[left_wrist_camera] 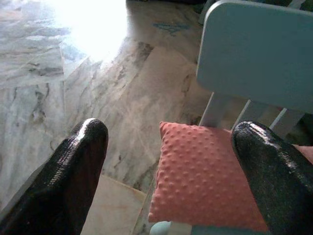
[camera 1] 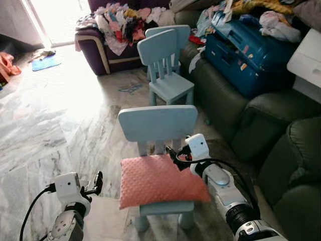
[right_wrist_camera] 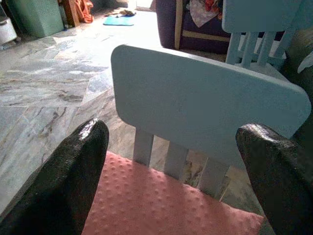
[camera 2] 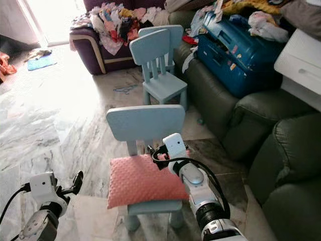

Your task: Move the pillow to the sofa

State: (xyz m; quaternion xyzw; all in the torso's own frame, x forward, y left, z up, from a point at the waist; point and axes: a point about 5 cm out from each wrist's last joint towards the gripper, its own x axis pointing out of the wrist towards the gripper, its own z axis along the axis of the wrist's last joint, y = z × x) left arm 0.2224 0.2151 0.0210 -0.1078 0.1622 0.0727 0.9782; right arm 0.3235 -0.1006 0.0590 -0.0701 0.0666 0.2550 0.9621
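A pink dotted pillow (camera 1: 158, 181) lies flat on the seat of a small light-blue chair (camera 1: 158, 123) right in front of me. My right gripper (camera 1: 173, 154) hovers open over the pillow's far right corner, close to the chair's backrest; its wrist view shows the pillow (right_wrist_camera: 161, 205) between the spread fingers (right_wrist_camera: 73, 181). My left gripper (camera 1: 99, 182) stands open to the left of the chair, apart from the pillow (left_wrist_camera: 205, 181). The dark green sofa (camera 1: 281, 145) runs along the right side.
A second light-blue chair (camera 1: 165, 65) stands further ahead. A blue suitcase (camera 1: 251, 52) and loose clothes lie on the sofa's far part. A purple armchair (camera 1: 108, 45) heaped with clothes is at the back. Marble floor (camera 1: 55, 120) stretches to the left.
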